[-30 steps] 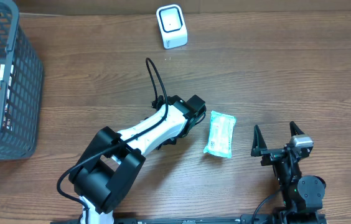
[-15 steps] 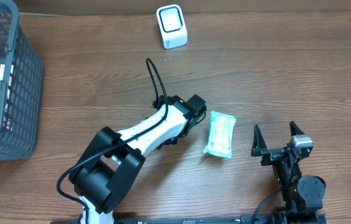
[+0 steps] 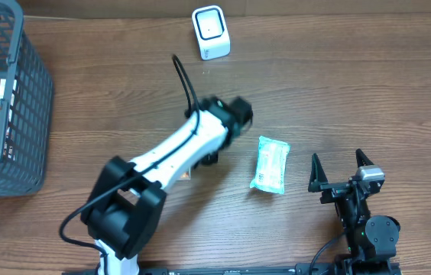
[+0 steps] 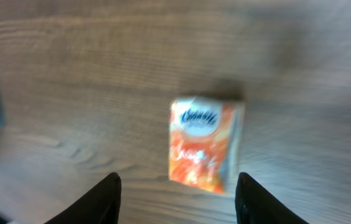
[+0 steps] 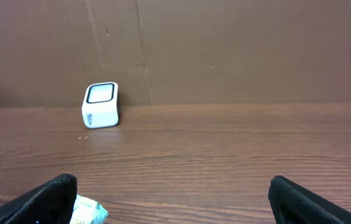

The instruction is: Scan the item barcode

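Nearest you, by the near edge of the table (image 3: 353,76) toward its right corner, your right gripper (image 3: 336,159) is held well above the wood with its fingers spread wide and nothing between them. Just beyond it and a little to the left, a pale green packet (image 3: 270,165) lies flat on the wood, apart from both grippers.

Your left arm reaches from the near edge up toward the middle of the table. In the left wrist view your left gripper (image 4: 179,186) hangs above the wood with its fingers (image 4: 108,200) parted and holding nothing. The orange packet (image 4: 205,144) lies flat on the table under it, just past the fingertips and touching neither one. That view is blurred, so you cannot read the print on the packet. From overhead the arm covers most of that spot.

A dark mesh basket (image 3: 28,107) stands at the left edge with packaged goods inside. The white scanner (image 3: 211,32) stands upright at the far edge, well apart from both packets.
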`<act>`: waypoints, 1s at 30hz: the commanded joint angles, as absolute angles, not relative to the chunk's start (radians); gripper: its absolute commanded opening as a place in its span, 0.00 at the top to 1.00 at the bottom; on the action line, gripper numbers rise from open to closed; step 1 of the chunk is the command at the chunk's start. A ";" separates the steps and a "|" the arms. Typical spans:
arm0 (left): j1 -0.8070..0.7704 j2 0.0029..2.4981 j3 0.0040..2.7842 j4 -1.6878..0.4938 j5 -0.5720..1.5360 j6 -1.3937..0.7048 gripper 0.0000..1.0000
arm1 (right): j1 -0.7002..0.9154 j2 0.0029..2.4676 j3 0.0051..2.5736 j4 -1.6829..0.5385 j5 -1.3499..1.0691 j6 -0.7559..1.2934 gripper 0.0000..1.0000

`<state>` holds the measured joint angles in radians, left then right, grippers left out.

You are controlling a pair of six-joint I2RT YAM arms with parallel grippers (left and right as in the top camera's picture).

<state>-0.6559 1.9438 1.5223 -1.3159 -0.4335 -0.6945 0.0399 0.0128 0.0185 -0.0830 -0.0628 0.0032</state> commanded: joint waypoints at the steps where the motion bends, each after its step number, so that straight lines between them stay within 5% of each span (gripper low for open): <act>1: -0.580 1.878 1.602 -1.319 -0.259 -0.571 0.53 | 0.038 0.003 0.008 -0.081 -0.054 0.000 0.00; 15: -0.282 1.850 1.452 -1.231 0.186 -0.268 0.60 | 0.038 0.003 0.008 -0.080 -0.054 -0.001 0.00; 23: -0.236 1.849 1.327 -1.112 0.332 -0.205 0.63 | 0.038 0.003 0.008 -0.081 -0.054 -0.001 0.00; 30: -0.265 1.792 1.379 -1.035 0.562 -0.186 0.56 | 0.038 0.003 0.008 -0.080 -0.054 -0.001 0.00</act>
